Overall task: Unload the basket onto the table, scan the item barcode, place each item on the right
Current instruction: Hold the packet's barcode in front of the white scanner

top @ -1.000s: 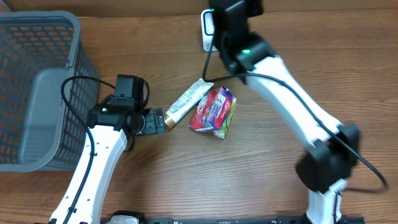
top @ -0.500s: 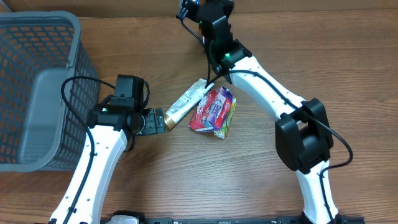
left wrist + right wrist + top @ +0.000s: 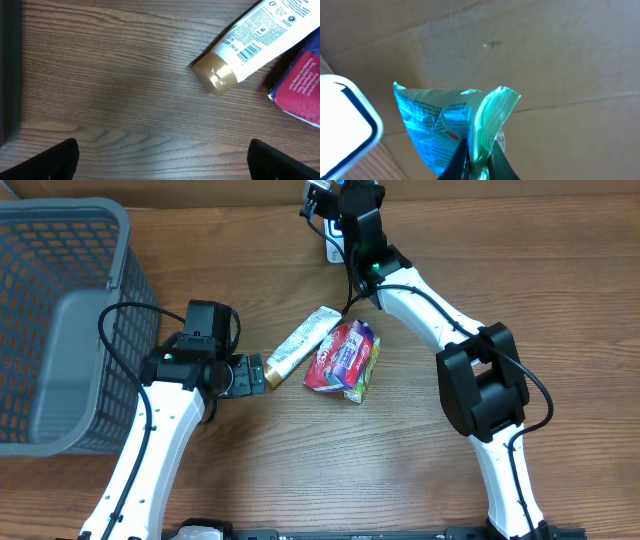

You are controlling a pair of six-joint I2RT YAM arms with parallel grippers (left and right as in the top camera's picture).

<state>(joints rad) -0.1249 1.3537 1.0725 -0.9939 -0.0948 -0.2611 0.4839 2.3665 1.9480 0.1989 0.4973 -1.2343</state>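
Right now the R arm is stretching from its base at the near-right edge. Its elbow is bending mid-table and the white forearm is running diag. up-left to the far edge of the brown wood-grain table (image 3: 200,240). The R gripper (image 3: 476,159) is pinching shut on the lower edge of a crinkly teal-and-green foil packet (image 3: 445,125), w/ only foil btwn the jaws. The packet is standing up above the fingers, off the table. A white rounded-corner scanner w/ black trim (image 3: 342,127) is sitting just beside it on the left, w/ cardboard behind. Can't tell whether packet and scanner are touching.

The L arm is reaching up from near-left, w/ the wrist bending to point nearly straight down, well above the table. The L gripper (image 3: 165,162) is gaping wide and gripping nothing, its black fingertips (image 3: 50,165) showing at the bottom corners of the wrist view. A white plastic tube w/ gold cap and printed barcode (image 3: 260,30) is lying diag., cap just ahead of the jaws, not btwn them. The tube is lying up against a red-and-purple glossy pouch (image 3: 338,352), which is overlapping a green-yellow carton (image 3: 362,383). A grey mesh basket (image 3: 60,300) is sitting at far left, well apart.
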